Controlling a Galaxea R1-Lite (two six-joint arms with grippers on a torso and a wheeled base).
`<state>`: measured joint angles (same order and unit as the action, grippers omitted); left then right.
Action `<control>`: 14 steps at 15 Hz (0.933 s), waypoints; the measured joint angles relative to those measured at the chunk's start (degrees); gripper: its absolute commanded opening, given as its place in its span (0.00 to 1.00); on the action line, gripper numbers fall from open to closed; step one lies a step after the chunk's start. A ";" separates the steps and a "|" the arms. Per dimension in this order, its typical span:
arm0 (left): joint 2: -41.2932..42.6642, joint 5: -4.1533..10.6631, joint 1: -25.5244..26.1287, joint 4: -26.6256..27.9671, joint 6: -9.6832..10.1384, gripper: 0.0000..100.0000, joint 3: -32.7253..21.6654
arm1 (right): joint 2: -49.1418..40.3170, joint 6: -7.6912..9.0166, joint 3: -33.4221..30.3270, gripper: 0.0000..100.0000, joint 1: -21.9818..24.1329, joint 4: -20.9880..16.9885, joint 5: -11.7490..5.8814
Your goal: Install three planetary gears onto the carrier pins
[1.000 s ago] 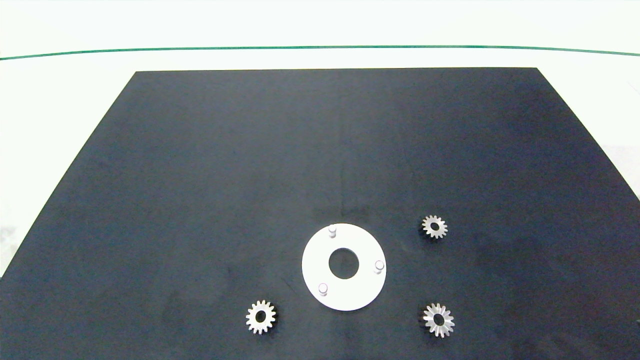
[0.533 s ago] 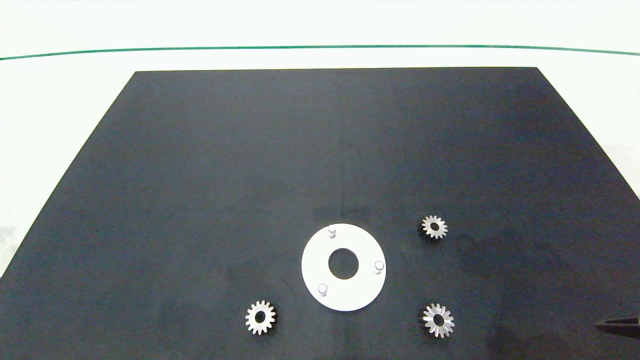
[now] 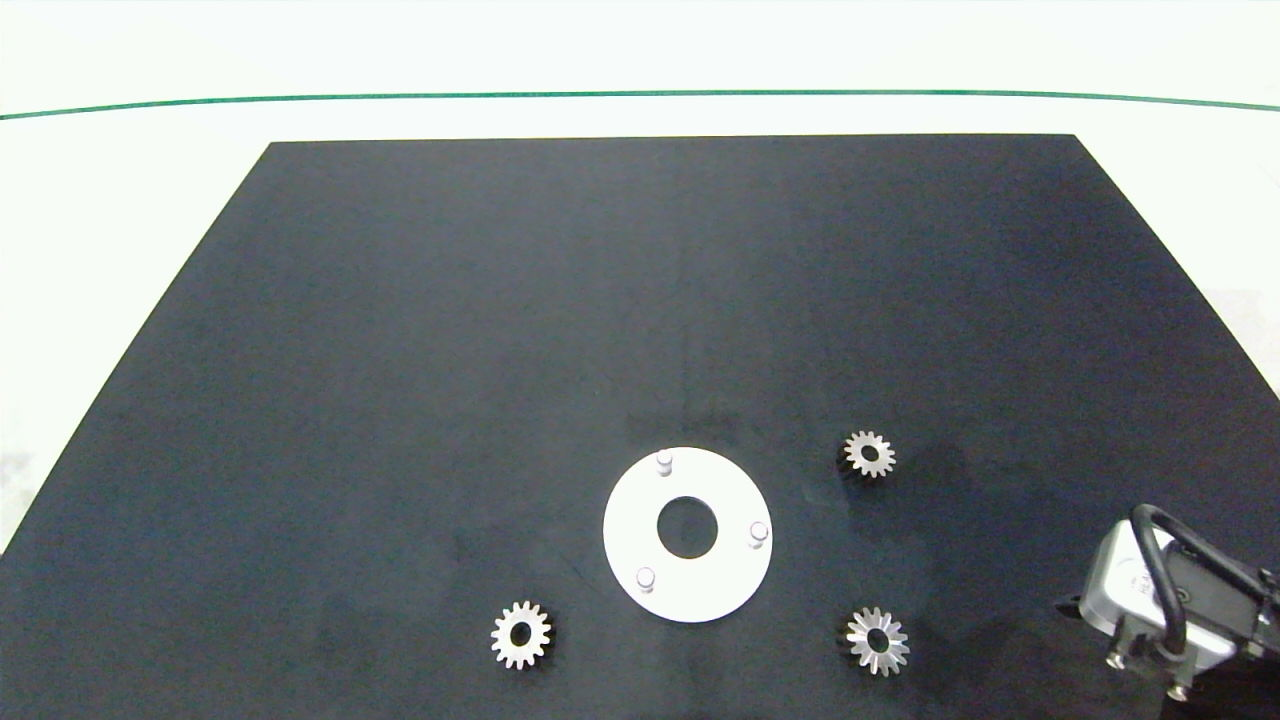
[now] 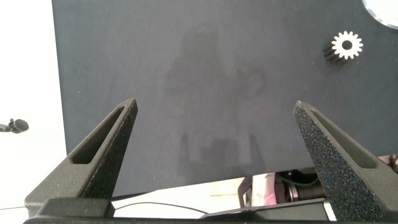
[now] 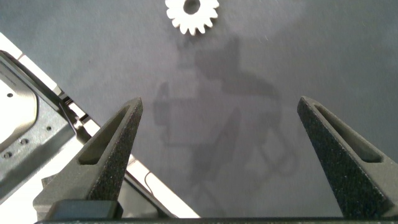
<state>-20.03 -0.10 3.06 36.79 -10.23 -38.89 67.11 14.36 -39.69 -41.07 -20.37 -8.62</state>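
All three planetary gears lay flat on the black mat point(image 3: 400, 350) covering the tabletop, none yet on a pin: one at the lower left of the head frame point(image 3: 521, 634), one to the right of the disc point(image 3: 869, 453), and one at the lower right point(image 3: 877, 640). The white carrier disc point(image 3: 640, 505) sat low in the centre with its three carrier pins point(image 3: 664, 462) standing bare. The right arm point(image 3: 1165, 600) showed at the lower right edge, a few gear widths to the right of the lower right gear, and its right claw point(image 5: 217, 140) was spread wide above the mat with a gear point(image 5: 192, 14) ahead of it. The left claw point(image 4: 217, 140) was likewise spread and sat off the head frame, a gear point(image 4: 346, 45) visible near the corner of its wrist view. Picking up the nearest gear looked like the step in hand. To do it well, the claw should centre over the gear, descend squarely, and close across opposite teeth so the thin gear lifts level, keeping its bore free to drop over a pin.
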 measured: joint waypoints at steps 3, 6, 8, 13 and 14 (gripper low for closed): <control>0.09 -0.06 0.02 0.00 -0.02 1.00 0.00 | 3.18 -0.12 -0.05 1.00 -0.72 2.77 0.11; 0.38 -0.09 -0.06 0.00 0.00 1.00 0.02 | 7.30 -0.26 -0.13 1.00 -1.05 6.01 0.18; 0.61 -0.09 -0.06 0.02 0.00 1.00 0.06 | 10.03 -1.57 -0.24 1.00 -2.21 7.80 0.27; 1.01 -0.04 -0.06 0.02 0.00 1.00 0.00 | 13.92 -4.23 -0.74 0.92 -6.11 10.31 -1.11; 1.04 -0.06 -0.06 0.02 0.01 1.00 -0.06 | 14.40 -4.22 -0.96 0.91 -6.23 10.31 -1.29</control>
<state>-18.99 -0.16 3.00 36.82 -10.22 -38.95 81.51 10.14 -40.66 -47.30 -10.06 -9.91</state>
